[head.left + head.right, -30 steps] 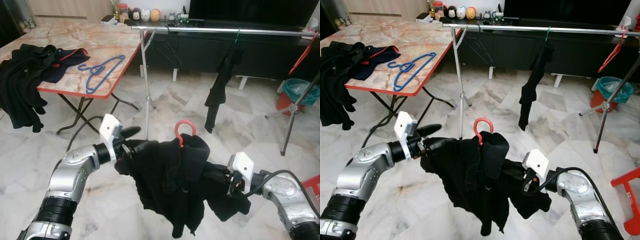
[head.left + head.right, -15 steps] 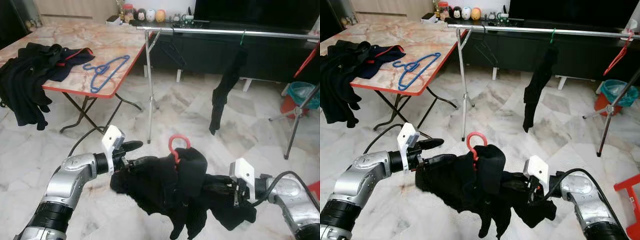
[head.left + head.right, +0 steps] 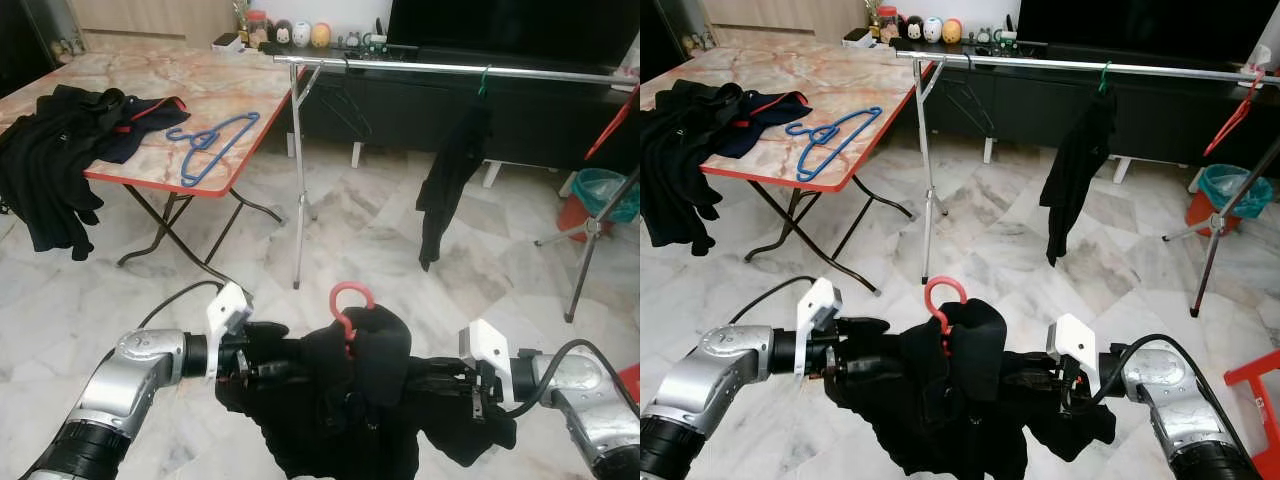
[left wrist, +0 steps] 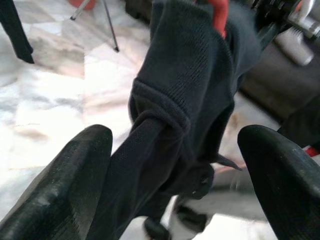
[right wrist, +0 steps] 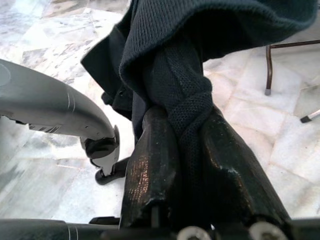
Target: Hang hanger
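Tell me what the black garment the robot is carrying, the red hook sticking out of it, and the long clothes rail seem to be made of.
Black garment: knitted fabric, matte; the right wrist view shows a ribbed weave.
Red hanger hook: probably plastic, smooth and evenly coloured, though coated wire is possible.
Long clothes rail: metal by its look, a thin silvery tube with a bright sheen.

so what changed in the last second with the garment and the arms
The left arm sank and the black garment on the red hanger came down with it, the hook now lower against the floor. The left tool went from raised to roughly level. The right tool stays shut on the garment; the left tool's fingers are spread around a fold. The rail and the table look unchanged.
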Controlling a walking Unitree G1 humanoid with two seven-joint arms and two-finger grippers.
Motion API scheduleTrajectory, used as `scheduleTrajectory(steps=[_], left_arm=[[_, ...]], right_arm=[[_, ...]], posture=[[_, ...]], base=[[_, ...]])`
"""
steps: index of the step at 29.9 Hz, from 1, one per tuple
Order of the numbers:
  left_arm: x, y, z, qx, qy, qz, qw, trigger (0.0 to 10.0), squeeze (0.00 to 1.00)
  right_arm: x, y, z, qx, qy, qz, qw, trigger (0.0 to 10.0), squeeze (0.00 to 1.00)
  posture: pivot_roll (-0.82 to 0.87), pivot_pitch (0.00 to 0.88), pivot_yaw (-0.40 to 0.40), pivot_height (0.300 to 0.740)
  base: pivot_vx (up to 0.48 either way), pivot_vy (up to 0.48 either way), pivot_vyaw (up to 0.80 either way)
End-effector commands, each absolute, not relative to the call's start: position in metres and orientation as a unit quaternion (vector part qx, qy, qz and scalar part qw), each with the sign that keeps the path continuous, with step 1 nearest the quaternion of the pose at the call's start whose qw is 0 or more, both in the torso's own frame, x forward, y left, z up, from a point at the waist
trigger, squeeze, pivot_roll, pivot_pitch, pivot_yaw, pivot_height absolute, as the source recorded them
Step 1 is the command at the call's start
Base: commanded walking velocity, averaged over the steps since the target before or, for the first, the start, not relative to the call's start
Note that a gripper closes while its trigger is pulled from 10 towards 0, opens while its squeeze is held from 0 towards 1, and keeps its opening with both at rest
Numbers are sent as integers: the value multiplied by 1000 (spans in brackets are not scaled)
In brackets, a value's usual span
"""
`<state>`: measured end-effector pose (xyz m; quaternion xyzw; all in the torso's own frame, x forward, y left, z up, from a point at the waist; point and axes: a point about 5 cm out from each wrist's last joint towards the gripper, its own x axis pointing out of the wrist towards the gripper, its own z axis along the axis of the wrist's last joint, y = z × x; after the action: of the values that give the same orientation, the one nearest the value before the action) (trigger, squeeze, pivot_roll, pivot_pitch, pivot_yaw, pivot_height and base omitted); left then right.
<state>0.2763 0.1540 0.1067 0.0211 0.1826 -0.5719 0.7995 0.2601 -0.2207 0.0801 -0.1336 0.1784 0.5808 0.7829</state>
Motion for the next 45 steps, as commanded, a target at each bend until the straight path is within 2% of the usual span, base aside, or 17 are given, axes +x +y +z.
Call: scheduleTrajectory(steps=[1,5,6,7,8,11,16,17,20,26,34,45], left_arm=[[280,155,102,44,188,-554,809,10000,0],[287,153,112,23,156,-539,827,10000,0],[289,154,116,16,146,-540,829,10000,133],[289,154,118,14,142,-541,829,10000,133],[289,155,119,11,139,-541,829,10000,1000],[289,156,120,10,137,-541,829,10000,1000],[284,151,120,9,140,-571,809,10000,1000],[281,150,120,7,145,-582,800,10000,0],[278,148,115,17,162,-594,788,10000,0],[282,142,112,19,157,-587,794,10000,0],[282,135,112,17,155,-597,787,10000,0],[274,132,100,39,185,-614,766,10000,0]], right_arm=[[266,-218,93,-143,152,587,782,10000,0],[264,-216,93,-141,152,592,779,10000,0],[264,-216,93,-141,152,592,778,10000,0],[264,-216,93,-141,153,593,778,10000,0],[264,-216,93,-140,153,593,778,10000,0],[263,-216,93,-140,154,594,778,10000,0],[264,-215,93,-140,153,593,778,10000,0],[264,-214,93,-140,152,594,778,10000,0],[265,-214,93,-141,152,595,776,10000,0],[263,-210,96,-144,146,607,768,10000,0],[263,-205,99,-147,139,616,761,10000,0],[266,-202,104,-153,133,616,761,10000,0]], posture=[[8,0,-50,740],[3,0,-50,740],[2,0,-49,740],[2,0,-49,740],[2,0,-49,740],[3,0,-49,740],[3,0,-47,740],[1,0,-45,740],[1,0,-44,740],[-3,0,-42,740],[-6,0,-41,740],[-9,0,-41,740]], base=[[0,0,0],[0,0,0],[0,0,0],[0,0,0],[0,0,0],[0,0,0],[0,0,0],[0,0,0],[0,0,0],[0,0,0],[0,0,0],[0,0,0]])
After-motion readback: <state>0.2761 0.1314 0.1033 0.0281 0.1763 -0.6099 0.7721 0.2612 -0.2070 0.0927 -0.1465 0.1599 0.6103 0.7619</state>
